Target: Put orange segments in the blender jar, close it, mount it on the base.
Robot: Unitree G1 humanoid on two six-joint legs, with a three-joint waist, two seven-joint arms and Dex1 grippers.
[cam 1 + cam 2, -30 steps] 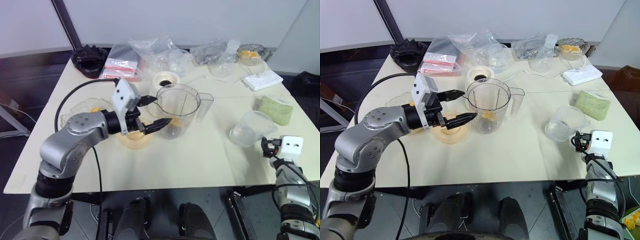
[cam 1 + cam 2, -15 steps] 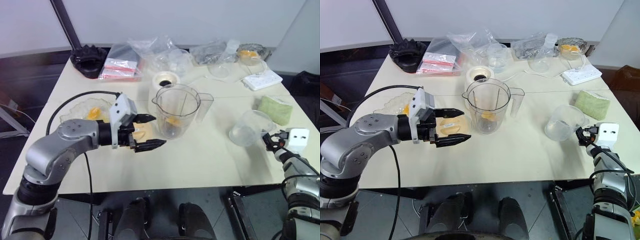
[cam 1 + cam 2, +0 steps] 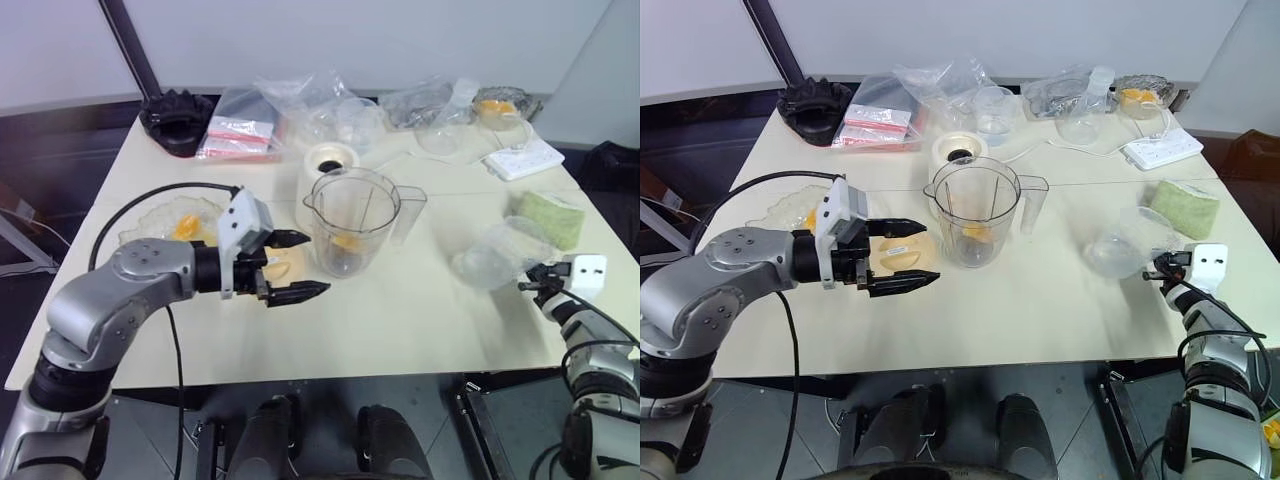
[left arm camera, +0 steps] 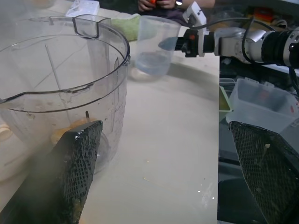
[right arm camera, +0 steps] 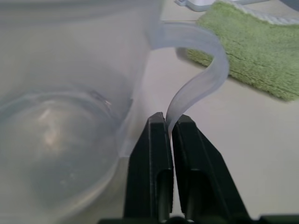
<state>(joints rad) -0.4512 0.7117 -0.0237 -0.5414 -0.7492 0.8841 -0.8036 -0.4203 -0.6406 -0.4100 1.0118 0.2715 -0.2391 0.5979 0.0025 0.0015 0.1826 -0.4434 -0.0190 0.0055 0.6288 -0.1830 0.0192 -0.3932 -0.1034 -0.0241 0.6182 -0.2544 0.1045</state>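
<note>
The clear blender jar [image 3: 356, 215] stands upright mid-table with orange segments [image 3: 345, 243] at its bottom. Behind it sits the white base [image 3: 328, 160] with its black socket. My left gripper [image 3: 316, 263] hangs open just left of the jar, over a pale orange lid [image 3: 282, 266], holding nothing. In the left wrist view the jar [image 4: 60, 88] is close beside the left gripper [image 4: 163, 126]. At the right edge my right gripper [image 3: 528, 287] is shut on the thin curved handle strip [image 5: 198, 88] of a small clear cup [image 3: 495, 255], which stands upright.
A glass dish [image 3: 150, 228] with more orange segments [image 3: 186, 224] lies at the left. A green sponge [image 3: 550, 217], a white power strip [image 3: 528, 158], plastic bags [image 3: 240, 130], a black part [image 3: 180, 120] and other clear cups [image 3: 355, 118] crowd the back and right.
My right gripper has shut on the small cup's handle strip and the cup is still upright. My left gripper drew back from the jar's rim a second ago, then stayed still.
</note>
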